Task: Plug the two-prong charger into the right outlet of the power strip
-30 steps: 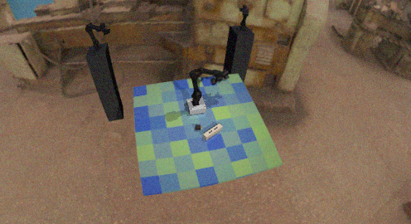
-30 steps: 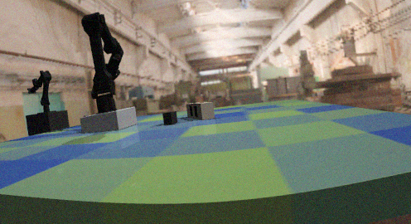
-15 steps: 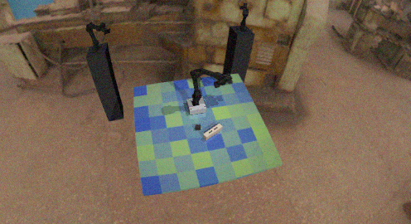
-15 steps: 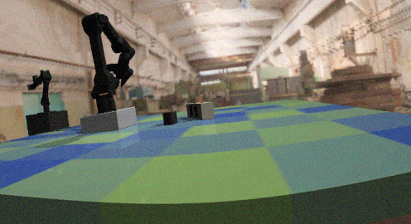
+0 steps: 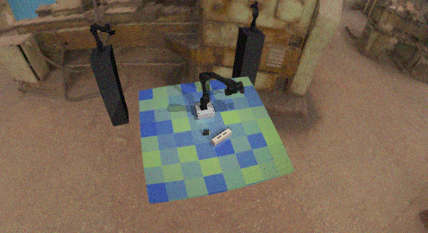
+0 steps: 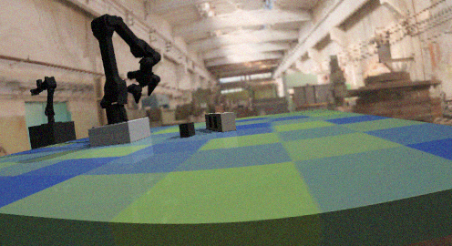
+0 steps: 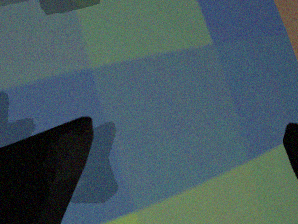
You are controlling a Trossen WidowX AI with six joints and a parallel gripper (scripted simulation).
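The charger [image 5: 206, 132] [image 6: 187, 129] is a small black block on the checkered mat, in front of the arm's base. Its prongs cannot be made out. The power strip [image 5: 215, 141] [image 6: 227, 122] is a cream-coloured bar with dark outlets on its top in the top view. It lies at a slant close beside the charger, not touching it. My gripper [image 5: 236, 91] [image 6: 144, 97] [image 7: 191, 130] is open and empty. It hangs high above the mat, away from the charger and strip, towards the back right in the top view. The wrist view shows neither the charger nor the strip.
The arm stands on a pale base block [image 5: 204, 114] [image 6: 138, 129] on the checkered mat [image 5: 191, 185] [image 6: 219, 196] [image 7: 165, 115]. Two black pillars [image 5: 110, 86] [image 5: 248, 52] carrying other arms stand beyond the mat's edges. Arm shadows fall on the mat in the wrist view.
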